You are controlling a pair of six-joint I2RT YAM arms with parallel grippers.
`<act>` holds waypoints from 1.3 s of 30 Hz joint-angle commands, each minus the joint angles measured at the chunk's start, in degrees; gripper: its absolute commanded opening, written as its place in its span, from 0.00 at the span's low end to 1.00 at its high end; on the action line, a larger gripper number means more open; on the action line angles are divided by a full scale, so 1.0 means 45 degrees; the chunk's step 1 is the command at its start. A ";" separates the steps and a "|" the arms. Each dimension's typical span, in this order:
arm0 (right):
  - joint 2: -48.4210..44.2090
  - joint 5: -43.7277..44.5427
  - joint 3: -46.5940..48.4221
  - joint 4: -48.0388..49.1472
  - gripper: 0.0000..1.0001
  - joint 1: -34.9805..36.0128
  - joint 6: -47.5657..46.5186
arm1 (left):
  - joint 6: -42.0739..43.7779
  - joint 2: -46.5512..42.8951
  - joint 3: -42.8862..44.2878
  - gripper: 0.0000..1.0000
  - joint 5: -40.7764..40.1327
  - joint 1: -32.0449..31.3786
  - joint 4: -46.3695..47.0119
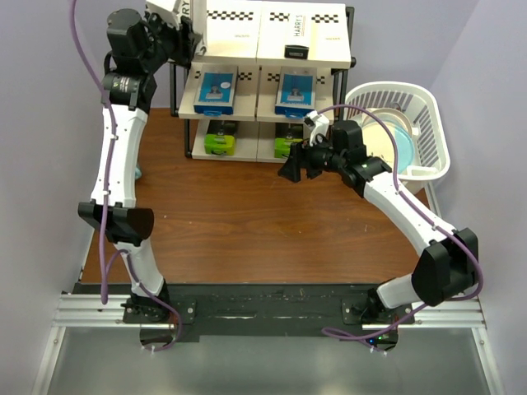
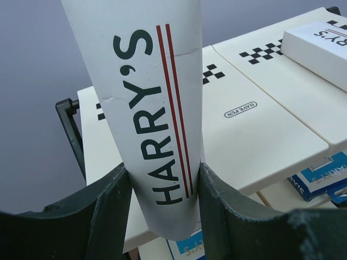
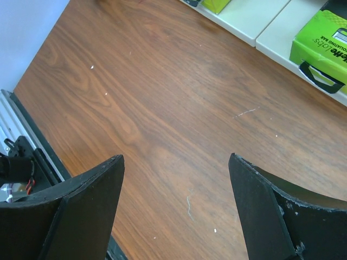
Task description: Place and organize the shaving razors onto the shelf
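My left gripper (image 1: 170, 23) (image 2: 162, 176) is shut on a long white "HARRY'S" razor box (image 2: 146, 103) (image 1: 176, 8), held tilted above the left end of the shelf's top board (image 1: 239, 37) (image 2: 255, 130). A second "HARRY'S" box (image 1: 298, 34) (image 2: 320, 43) lies on the top tier's right half. Two blue-and-white boxes (image 1: 216, 89) (image 1: 295, 92) sit on the middle tier. Two black boxes with lime-green ends (image 1: 220, 140) (image 1: 288, 145) sit on the bottom tier, and one of them (image 3: 321, 46) shows in the right wrist view. My right gripper (image 1: 295, 166) (image 3: 174, 160) hangs open and empty over the brown table in front of the shelf.
A white plastic basket (image 1: 428, 107) holding a white-and-blue plate (image 1: 389, 138) stands right of the shelf, close behind my right arm. The wooden table (image 1: 247, 222) stretches between the shelf and the arm bases. Grey walls close in left and right.
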 commanded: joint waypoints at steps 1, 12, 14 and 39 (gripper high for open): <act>-0.0175 0.0060 -0.0004 0.0472 0.82 -0.0101 0.0084 | -0.0542 0.0412 0.0619 0.51 0.0489 -0.0021 0.1098; -0.0116 0.0020 -0.0238 0.0609 0.82 -0.0257 0.0298 | -0.0699 0.0531 0.0620 0.77 0.0471 -0.0021 0.1469; -0.0116 0.0020 -0.0277 0.0628 0.82 -0.0257 0.0338 | -0.0602 0.0531 0.0600 0.76 0.0568 -0.0021 0.1567; -0.0233 0.0059 -0.0766 0.0844 0.82 -0.0472 0.0572 | -0.0425 0.0355 -0.0924 1.00 -0.0660 -0.0529 0.3364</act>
